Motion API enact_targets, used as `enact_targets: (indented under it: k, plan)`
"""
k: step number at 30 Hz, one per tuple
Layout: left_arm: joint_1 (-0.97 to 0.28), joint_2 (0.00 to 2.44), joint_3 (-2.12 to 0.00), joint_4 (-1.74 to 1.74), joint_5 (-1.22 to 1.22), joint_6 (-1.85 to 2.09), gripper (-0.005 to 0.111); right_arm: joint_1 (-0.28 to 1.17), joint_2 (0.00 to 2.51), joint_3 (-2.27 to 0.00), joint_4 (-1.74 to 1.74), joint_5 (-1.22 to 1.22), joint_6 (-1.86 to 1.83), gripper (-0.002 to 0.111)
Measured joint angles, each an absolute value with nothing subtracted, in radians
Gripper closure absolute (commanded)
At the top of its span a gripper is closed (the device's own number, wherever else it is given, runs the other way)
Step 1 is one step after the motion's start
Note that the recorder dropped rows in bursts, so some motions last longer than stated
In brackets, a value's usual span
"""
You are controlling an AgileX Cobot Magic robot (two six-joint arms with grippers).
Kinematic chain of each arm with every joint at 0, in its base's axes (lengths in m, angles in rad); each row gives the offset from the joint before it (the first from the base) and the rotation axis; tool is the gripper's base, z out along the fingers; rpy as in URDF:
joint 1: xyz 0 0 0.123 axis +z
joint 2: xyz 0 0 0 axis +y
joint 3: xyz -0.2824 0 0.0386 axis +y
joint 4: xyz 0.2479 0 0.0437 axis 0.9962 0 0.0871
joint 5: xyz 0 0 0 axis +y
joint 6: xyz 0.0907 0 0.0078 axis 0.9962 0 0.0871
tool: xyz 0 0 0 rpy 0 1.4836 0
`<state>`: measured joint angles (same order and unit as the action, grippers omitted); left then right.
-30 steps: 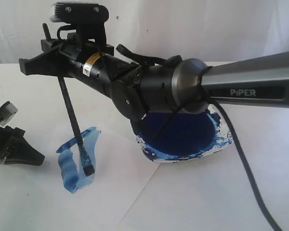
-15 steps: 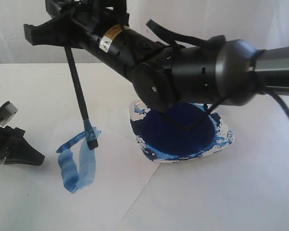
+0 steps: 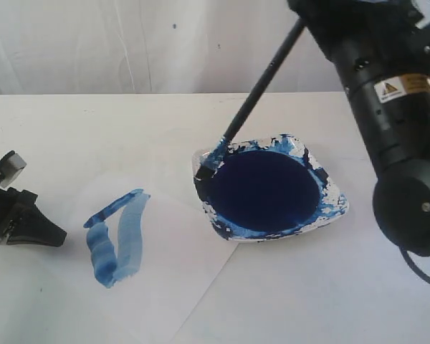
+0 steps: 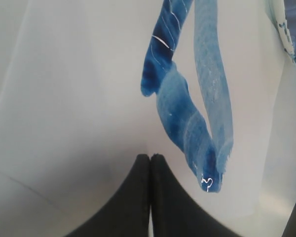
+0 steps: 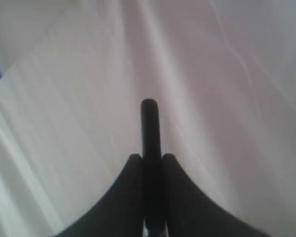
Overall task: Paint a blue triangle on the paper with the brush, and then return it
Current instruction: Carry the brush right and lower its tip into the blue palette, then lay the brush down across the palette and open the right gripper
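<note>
The right gripper (image 5: 149, 160), clenching the brush (image 3: 252, 93), is carrying it from the triangle (image 3: 118, 244) to the dish (image 3: 335, 206) rim; painting appearing done, return proceeding.

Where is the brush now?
In the exterior view, the brush slants down from the upper right, its tip at the left rim of the paint dish, right of the blue triangle.

The right arm (image 3: 394, 143) is matte black, thick and rounded. A yellow-and-white warning label (image 3: 398, 87) sits behind the jaws. Further back is a round joint cap with one small screw (image 3: 424, 206), and a black cable (image 3: 423, 271) runs beneath it. The left gripper (image 4: 150, 160) has black, tapered wedge jaws and a pale grey block (image 3: 11, 166) behind them.
</note>
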<state>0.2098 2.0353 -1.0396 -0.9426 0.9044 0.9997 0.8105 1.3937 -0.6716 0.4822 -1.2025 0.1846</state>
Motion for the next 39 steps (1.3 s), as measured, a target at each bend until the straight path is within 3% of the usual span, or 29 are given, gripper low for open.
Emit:
enact_targets:
  k: [8,18,29,39]
  plan:
    - [0.210,2.035,-1.040,-0.943,0.888,1.000,0.107,0.683,1.348,-0.573,0.879,-1.205,0.339,0.108]
    - [0.210,2.035,-1.040,-0.947,0.884,1.000,0.107,0.562,1.370,-0.573,0.906,-1.206,0.386,0.108]
    - [0.210,2.035,-1.040,-0.947,0.882,1.000,0.107,0.484,1.603,-0.737,0.908,-1.199,0.446,0.108]
    - [0.210,2.035,-1.040,-0.947,0.882,1.000,0.107,0.382,1.733,-0.814,0.910,-0.921,0.486,0.108]
